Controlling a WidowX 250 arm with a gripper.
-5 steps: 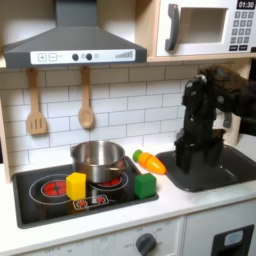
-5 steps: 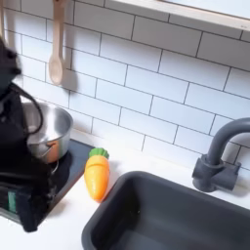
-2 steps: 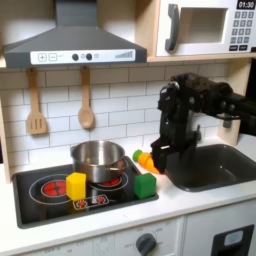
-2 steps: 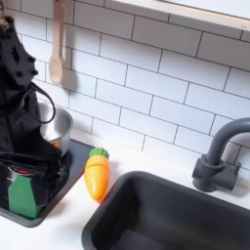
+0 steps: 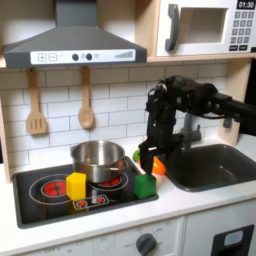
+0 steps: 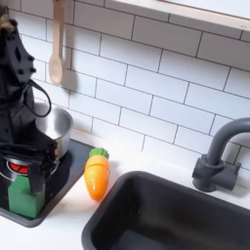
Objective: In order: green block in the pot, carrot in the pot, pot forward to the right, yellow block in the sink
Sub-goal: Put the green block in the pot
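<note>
Hovering just above the green block [image 5: 145, 185], which sits on the stovetop [image 5: 40, 195] beside the pot [image 5: 98, 158], the hand [image 5: 152, 166] is poised, I judge, for the first pick, its fingers open.

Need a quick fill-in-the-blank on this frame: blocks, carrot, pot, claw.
1. The green block rests on the black ____.
2. The carrot lies on the white counter between the stovetop and the ____.
3. In the first exterior view, the yellow block sits to the ____ of the green block.
4. The claw hovers above the ____ block.

Missing words: stovetop; sink; left; green
</note>
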